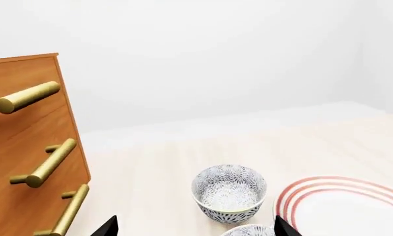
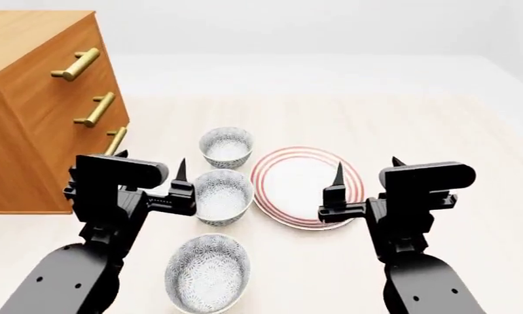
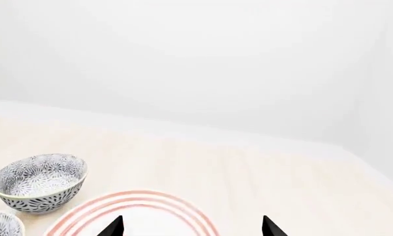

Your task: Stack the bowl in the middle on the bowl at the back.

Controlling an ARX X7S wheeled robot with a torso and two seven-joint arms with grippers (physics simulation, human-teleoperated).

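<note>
Seen from the head view: three speckled bowls lined up down the centre-left of the frame. Farthest up, the bowl at the back (image 2: 226, 146); just below it, the bowl in the middle (image 2: 222, 196), apart from it and still on the table (image 2: 436, 124), so not yet stacked. Lowest, near the bottom edge, a third bowl (image 2: 207, 271). Right of the column, a red-ringed plate (image 2: 307, 186). At upper left, a wooden drawer chest (image 2: 34, 104). Left gripper (image 2: 148, 171) beside the middle bowl, fingers spread wide, empty, likely lined up to grasp. Right gripper (image 2: 366, 167) over the plate's right edge, likewise spread and empty, apparently idle.
</note>
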